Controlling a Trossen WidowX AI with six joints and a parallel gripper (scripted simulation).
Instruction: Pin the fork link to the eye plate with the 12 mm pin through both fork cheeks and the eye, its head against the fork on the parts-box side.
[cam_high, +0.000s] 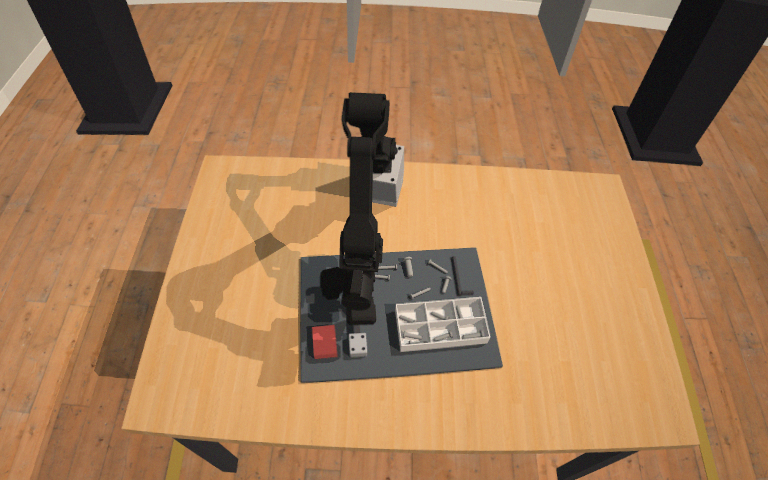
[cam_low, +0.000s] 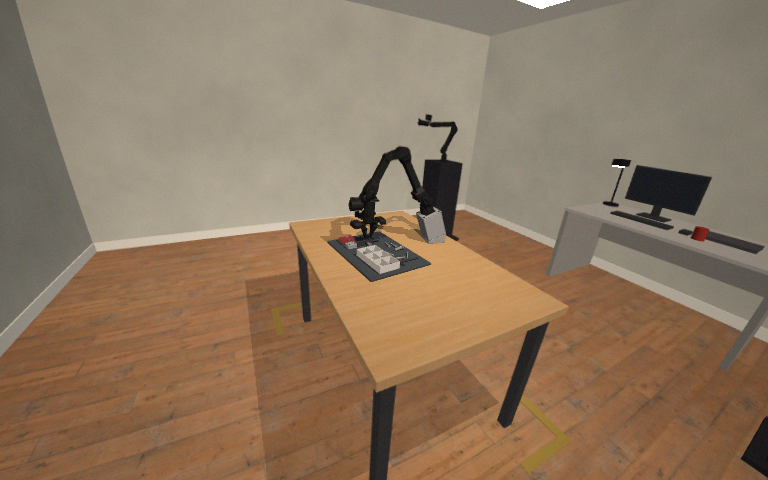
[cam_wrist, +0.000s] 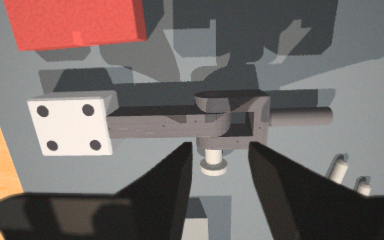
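Note:
The eye plate runs from a white block into the fork link, whose cheeks stand on either side of its rounded end. A pale pin enters the near cheek from the parts-box side. Its head stands off the cheek, with a short length of shank showing between. How far the pin reaches inside is hidden, and no tip shows beyond the far cheek. My gripper is partly open and empty, its fingertips either side of the pin's line in the wrist view, apart from the pin.
A red block lies beside the white block. The white parts box, with pins in its compartments, stands on the other side. Several loose pins and a black hex key lie on the dark mat.

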